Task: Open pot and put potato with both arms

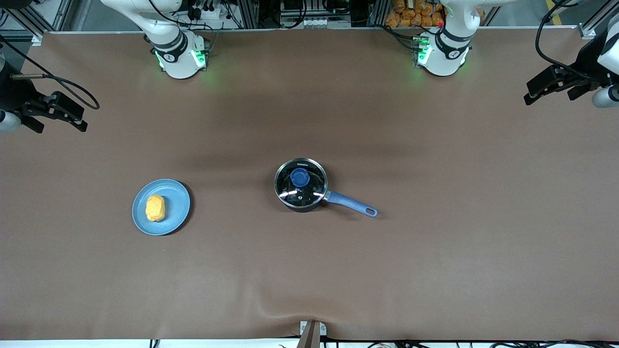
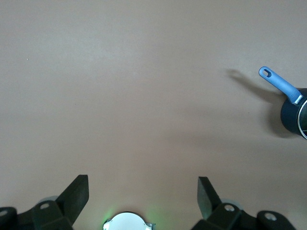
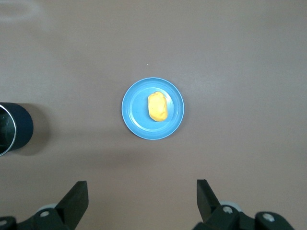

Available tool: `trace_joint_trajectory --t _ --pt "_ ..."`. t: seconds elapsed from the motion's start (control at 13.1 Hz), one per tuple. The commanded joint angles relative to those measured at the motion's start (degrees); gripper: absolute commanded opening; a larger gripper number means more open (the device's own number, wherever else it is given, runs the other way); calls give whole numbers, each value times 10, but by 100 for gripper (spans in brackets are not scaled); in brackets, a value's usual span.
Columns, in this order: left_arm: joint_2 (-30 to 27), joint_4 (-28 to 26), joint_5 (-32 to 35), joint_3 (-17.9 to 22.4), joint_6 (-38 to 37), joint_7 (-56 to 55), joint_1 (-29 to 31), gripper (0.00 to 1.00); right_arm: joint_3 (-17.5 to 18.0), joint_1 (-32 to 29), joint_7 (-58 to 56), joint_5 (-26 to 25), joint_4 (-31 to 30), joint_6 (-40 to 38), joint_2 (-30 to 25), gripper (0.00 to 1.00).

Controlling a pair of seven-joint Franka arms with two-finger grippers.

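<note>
1. Front view shows the left gripper point(image 1: 549, 92) hanging high over the left arm's end of the table, jaws spread and holding nothing; the left wrist view confirms it, with both fingers point(image 2: 76, 194) standing wide apart over bare tabletop. That arm appears to be waiting.

2. Over the right arm's end hangs the right gripper point(image 1: 58, 116), likewise spread apart and empty. Its wrist camera looks straight down on the plate point(image 3: 136, 122), which suggests this arm is stationed to fetch what lies there.

3. On that light-blue plate point(image 1: 176, 212) rests the potato point(image 1: 155, 208), lying a little off the plate's centre, well apart from everything else. Raised slightly on the plate, it looks easy to pinch across its narrow width.

4. Near the table's middle stands the pot point(image 1: 301, 186), its glass lid point(image 1: 312, 186) seated, blue knob point(image 1: 300, 177) upright. Its handle point(image 1: 350, 203) points toward the left arm's end, slanting nearer the front camera.

5. Judged from this layout, nothing has been started: the lid is on and the potato untouched. The left arm is the one not over the plate, so lifting the lid by its knob would plausibly fall to it.
</note>
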Motion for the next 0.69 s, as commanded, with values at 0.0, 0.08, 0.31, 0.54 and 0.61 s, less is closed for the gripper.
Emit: trace_joint_trajectory --t 0.0,0.08,0.31,0.54,0.61 --pt "-10 -1 2 -2 -4 3 5 100 7 -14 -7 4 -19 6 -20 100" --pt "-9 0 2 0 -4 6 4 100 7 -14 -7 4 -19 6 -20 100" --pt "-4 8 3 1 -3 7 9 100 8 -14 -7 4 -26 13 -19 100" --pt "26 34 2 0 -4 10 10 100 8 -14 -8 5 -32 38 -12 100" --pt "35 36 -4 -1 -4 7 3 100 8 -13 -8 5 -32 53 0 100"
